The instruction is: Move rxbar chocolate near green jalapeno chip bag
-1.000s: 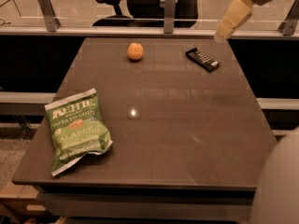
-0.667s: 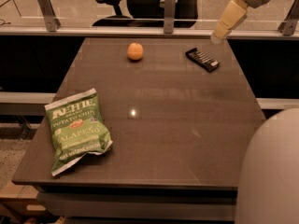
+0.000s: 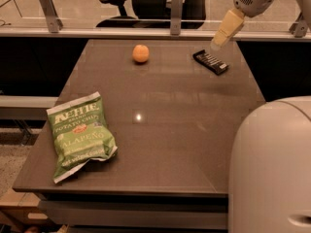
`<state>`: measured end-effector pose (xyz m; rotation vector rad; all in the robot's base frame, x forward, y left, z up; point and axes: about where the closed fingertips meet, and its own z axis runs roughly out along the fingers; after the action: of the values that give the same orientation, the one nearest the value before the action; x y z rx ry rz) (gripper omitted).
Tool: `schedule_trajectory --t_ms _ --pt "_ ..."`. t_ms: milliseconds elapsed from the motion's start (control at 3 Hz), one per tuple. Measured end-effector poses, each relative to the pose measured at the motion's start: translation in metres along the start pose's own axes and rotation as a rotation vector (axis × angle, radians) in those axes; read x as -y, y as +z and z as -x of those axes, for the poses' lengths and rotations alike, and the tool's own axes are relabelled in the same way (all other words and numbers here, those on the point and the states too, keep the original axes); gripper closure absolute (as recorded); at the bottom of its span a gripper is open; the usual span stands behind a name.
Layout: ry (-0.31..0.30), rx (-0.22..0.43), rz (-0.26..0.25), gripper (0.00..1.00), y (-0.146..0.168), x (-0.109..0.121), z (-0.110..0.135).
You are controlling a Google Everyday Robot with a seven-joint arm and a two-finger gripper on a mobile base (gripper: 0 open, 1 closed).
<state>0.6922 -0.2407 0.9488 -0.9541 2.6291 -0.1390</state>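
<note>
The rxbar chocolate (image 3: 210, 62), a small flat black bar with white lettering, lies on the table's far right part. The green jalapeno chip bag (image 3: 79, 135) lies flat at the near left of the table. My gripper (image 3: 223, 33) hangs at the upper right, its pale finger pointing down just above and slightly right of the bar, not touching it. Only one finger shows clearly.
An orange fruit (image 3: 140, 53) sits at the far middle of the brown table (image 3: 160, 130). My arm's large white shell (image 3: 272, 169) fills the lower right. A railing with posts and an office chair (image 3: 114, 4) stand behind the table.
The gripper has come down and slightly left toward the bar. The white arm shell has grown larger in the lower right. The bar, bag and fruit have not moved.
</note>
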Motion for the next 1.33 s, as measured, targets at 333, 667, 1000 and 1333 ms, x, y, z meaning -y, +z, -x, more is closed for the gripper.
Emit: schedule_trajectory --t_ms 333,667,1000,1333 --pt "-0.005 -0.020 0.027 0.00 0.024 -0.001 0.004" --pt "-0.009 -0.040 0.057 0.00 0.050 -0.003 0.009" --pt "-0.019 -0.057 0.074 0.00 0.073 -0.004 0.015" --pt "-0.022 -0.080 0.071 0.00 0.091 -0.003 0.020"
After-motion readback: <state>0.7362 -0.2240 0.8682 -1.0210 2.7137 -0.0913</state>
